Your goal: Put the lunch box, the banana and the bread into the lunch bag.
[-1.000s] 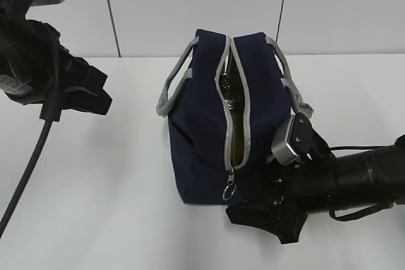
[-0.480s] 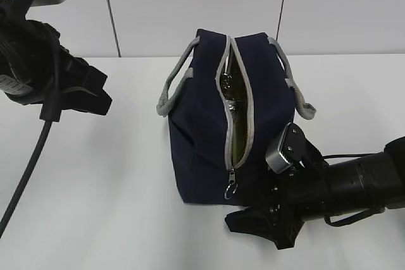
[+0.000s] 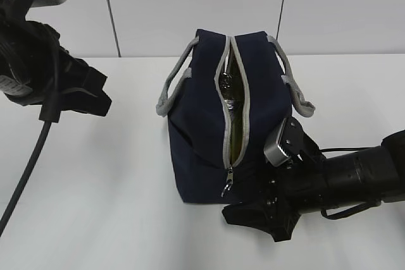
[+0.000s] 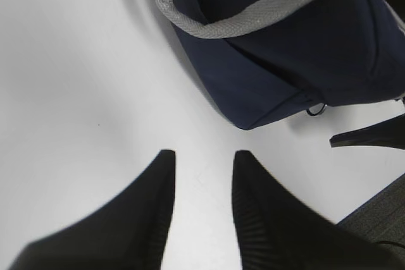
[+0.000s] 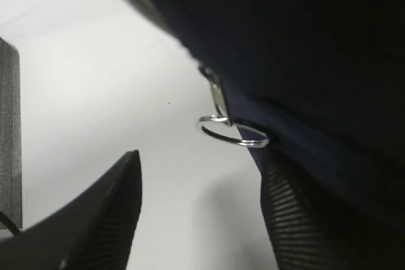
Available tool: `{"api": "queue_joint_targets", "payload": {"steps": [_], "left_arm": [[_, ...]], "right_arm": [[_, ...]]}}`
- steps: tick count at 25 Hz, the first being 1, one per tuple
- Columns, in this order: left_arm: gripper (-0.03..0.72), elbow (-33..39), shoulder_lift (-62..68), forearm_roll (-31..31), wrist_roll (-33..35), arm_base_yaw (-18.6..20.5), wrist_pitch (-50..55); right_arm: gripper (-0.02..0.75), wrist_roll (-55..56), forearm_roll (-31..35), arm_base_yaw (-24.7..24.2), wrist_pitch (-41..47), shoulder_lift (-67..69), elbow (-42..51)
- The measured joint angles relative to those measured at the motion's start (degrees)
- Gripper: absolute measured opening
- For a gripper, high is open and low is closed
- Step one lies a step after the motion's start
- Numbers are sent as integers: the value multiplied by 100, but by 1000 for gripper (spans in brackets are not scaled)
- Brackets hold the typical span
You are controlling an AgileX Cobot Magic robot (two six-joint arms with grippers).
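White wall panels stand behind our white counter (image 3: pixel 126 219). At nine o'clock our left gripper (image 4: pixel 201 184) hangs above bare counter, its fingers (image 4: pixel 158 184) apart and empty. At the centre sits the boxy navy-blue fabric lunch bag (image 3: pixel 202 131) with grey handles, its grey zipper (image 3: pixel 226 93) still parted; something pale and greenish shows in the slot, but we cannot tell which items are inside. At five o'clock our right gripper (image 5: pixel 199 207) lies low by the bag's near end, fingers spread, the metal ring pull (image 5: pixel 231 132) just ahead of them, ungrasped. We judge zipping is next: centre the ring between the fingers, clamp firmly, then draw along the zipper line while steadying the bag.
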Motion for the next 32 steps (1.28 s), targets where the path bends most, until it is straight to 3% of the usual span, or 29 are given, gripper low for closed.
{"api": "queue_joint_targets", "payload": {"steps": [32], "left_arm": [[237,0,0,0,0,0,65]], "right_arm": [[463,0,1,5,327,5,-96]]}}
